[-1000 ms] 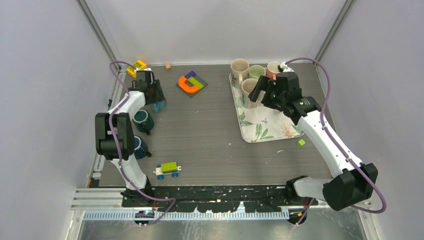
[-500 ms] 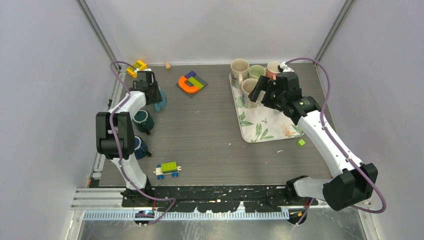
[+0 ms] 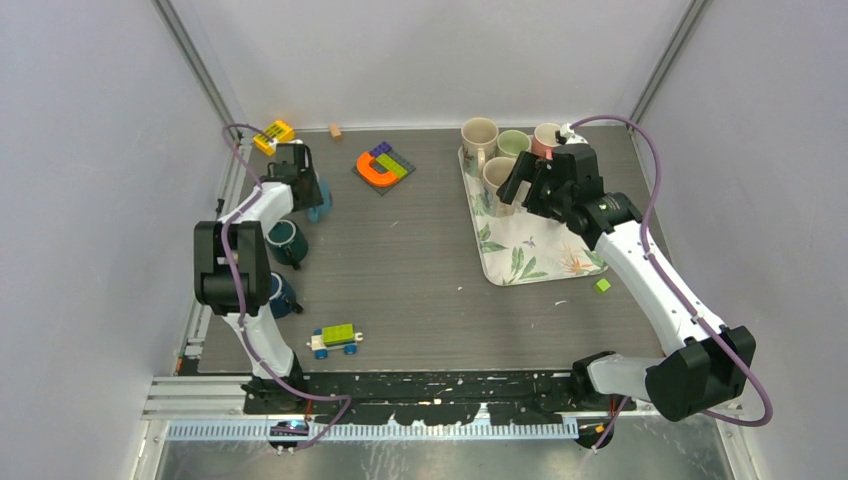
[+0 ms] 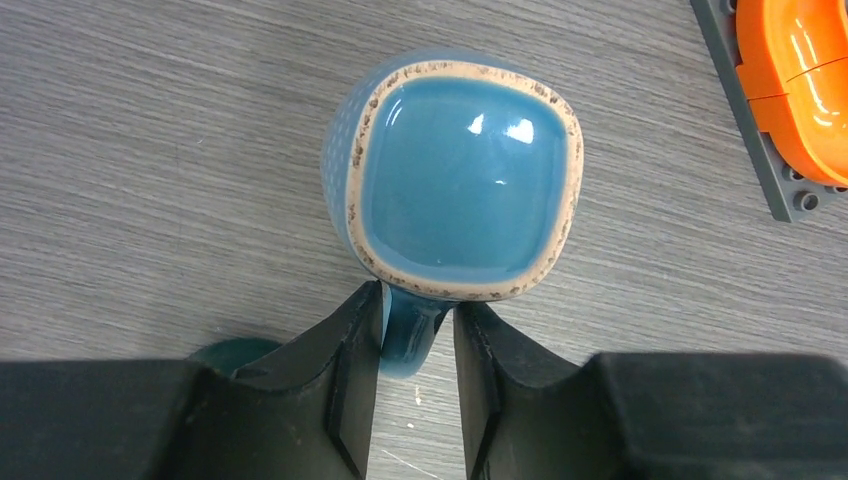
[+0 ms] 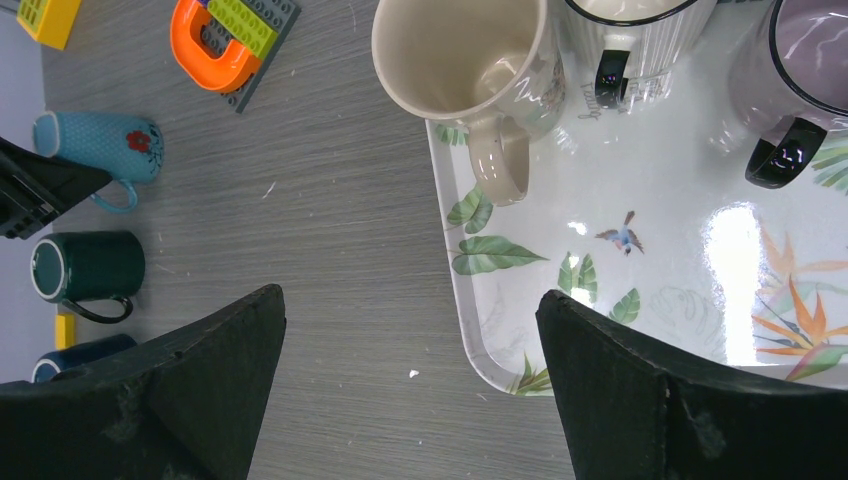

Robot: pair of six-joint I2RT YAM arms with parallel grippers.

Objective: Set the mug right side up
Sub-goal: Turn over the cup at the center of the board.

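Upper left of the overhead view: left gripper (image 4: pixel 418 312) clamps the handle (image 4: pixel 404 345) of the base-up blue mug (image 4: pixel 465 185); lifting and rolling it upright likely comes next. Right gripper (image 5: pixel 408 300) gapes idle.

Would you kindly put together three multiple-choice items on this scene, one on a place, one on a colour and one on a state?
1. The floral tray lies on the table at: A the left side; B the right side; C the near middle.
2. The mug whose handle the left gripper pinches is: A pink; B light blue; C cream.
3. That mug stands: A upright; B on its side; C upside down.

Answers: 1 B, since the top view shows the tray on the right arm's side. 2 B, since the left wrist view shows a light blue glaze. 3 C, since its flat glazed base faces up at the wrist camera.
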